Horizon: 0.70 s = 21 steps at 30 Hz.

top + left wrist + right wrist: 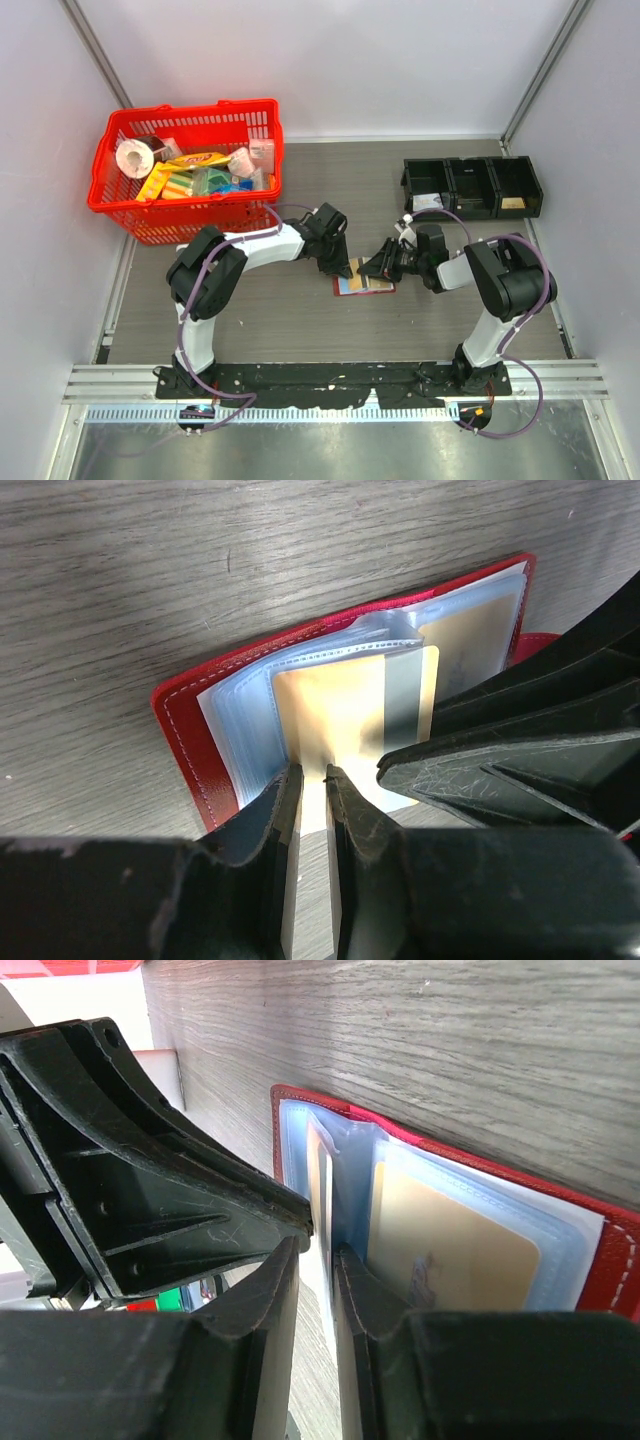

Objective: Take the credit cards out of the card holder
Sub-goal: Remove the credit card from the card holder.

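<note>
While the card holder (363, 286) lies spread on the table (300, 320) btwn my arms, my left gripper (312, 778) is nipped narrow on the tan card (340, 705); right gripper (318, 1248) is part open around a pocket leaf (323, 1190).

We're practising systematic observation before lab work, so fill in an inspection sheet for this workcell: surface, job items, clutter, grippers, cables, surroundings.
Surface: grey wood-grain table.
Job's things: red card holder open at centre; tan card partly out of its pocket; second tan card pocketed.
Clutter: red basket of groceries far left; black three-compartment tray far right.
Grippers: left gripper shut on the tan card's edge; right gripper part open around a card holder sleeve.
Cables: cables loop along both arms.
Surroundings: white walls; metal rail at near edge.
</note>
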Motion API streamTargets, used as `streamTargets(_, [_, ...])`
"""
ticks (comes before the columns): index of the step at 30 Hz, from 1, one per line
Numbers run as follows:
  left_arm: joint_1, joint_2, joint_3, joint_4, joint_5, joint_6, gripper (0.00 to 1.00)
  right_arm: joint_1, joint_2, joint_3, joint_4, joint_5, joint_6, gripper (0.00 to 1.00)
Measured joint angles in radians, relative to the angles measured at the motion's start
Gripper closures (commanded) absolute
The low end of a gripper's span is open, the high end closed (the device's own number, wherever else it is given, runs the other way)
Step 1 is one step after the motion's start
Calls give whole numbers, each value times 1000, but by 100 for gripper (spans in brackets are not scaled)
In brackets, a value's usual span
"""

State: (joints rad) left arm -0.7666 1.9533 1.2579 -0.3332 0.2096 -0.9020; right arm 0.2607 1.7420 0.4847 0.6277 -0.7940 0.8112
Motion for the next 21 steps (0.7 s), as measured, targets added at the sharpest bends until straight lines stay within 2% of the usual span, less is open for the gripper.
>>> streamTargets(9, [-6,-1,10,-34,-35,19,82,-2,-14,1,-24,-6,-3,84])
streamTargets(21, [-11,-10,7,-46,-61,39,82,-30,-63,-5,-31,-30,9,83])
